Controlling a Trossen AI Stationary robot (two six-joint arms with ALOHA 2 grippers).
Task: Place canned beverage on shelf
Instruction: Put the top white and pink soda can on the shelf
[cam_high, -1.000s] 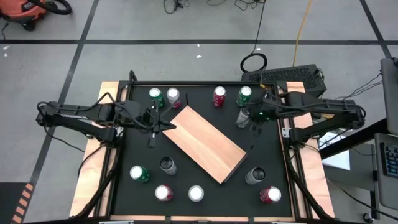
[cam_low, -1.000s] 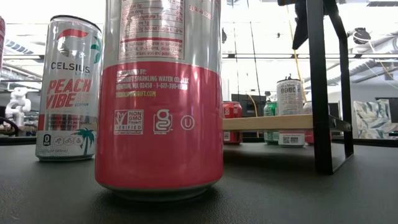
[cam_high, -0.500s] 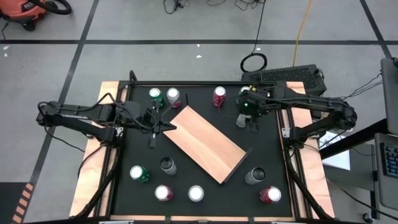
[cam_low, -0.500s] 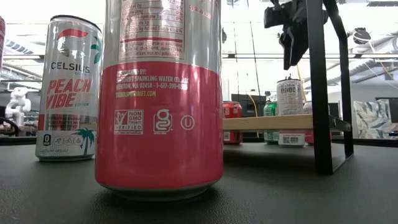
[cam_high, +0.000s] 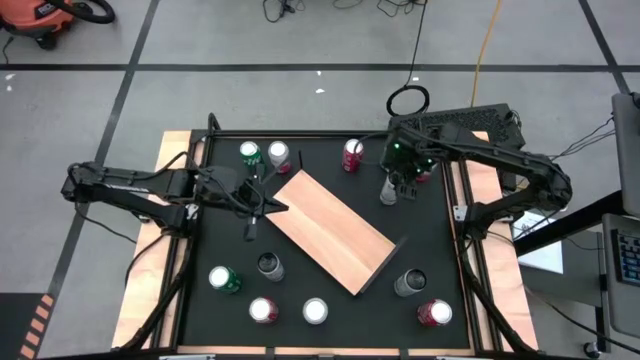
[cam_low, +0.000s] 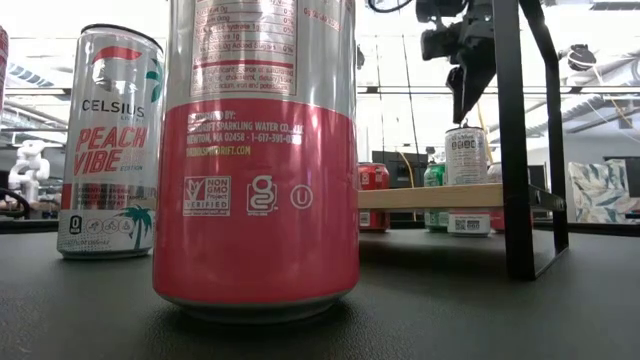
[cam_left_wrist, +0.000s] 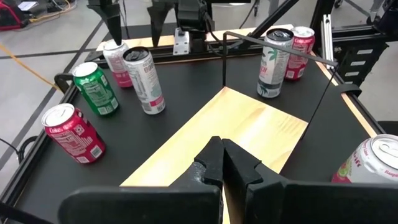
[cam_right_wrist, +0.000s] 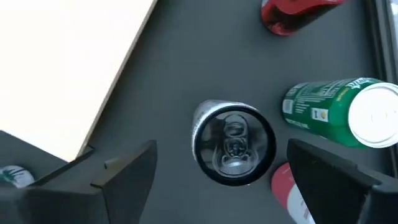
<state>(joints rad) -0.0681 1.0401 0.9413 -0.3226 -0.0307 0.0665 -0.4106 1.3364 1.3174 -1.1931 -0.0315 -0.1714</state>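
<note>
Silver can (cam_right_wrist: 234, 142) below the spread right pincer (cam_right_wrist: 221, 171).
It stands just off the shelf (cam_high: 328, 228); the left pincer (cam_left_wrist: 222, 163), closed and empty, hovers over that shelf's opposite edge.

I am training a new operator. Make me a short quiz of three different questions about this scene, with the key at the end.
1. True or false: the right end effector is open above an upright silver can.
2. What lies on the shelf?
A. one can
B. two cans
C. nothing
3. Fill in: the left end effector is ____ and hangs over one end of the shelf.

Key:
1. True; its fingers stand on both sides of the can, not touching it.
2. C; the board is bare, and all cans stand on the black table.
3. shut.
</note>
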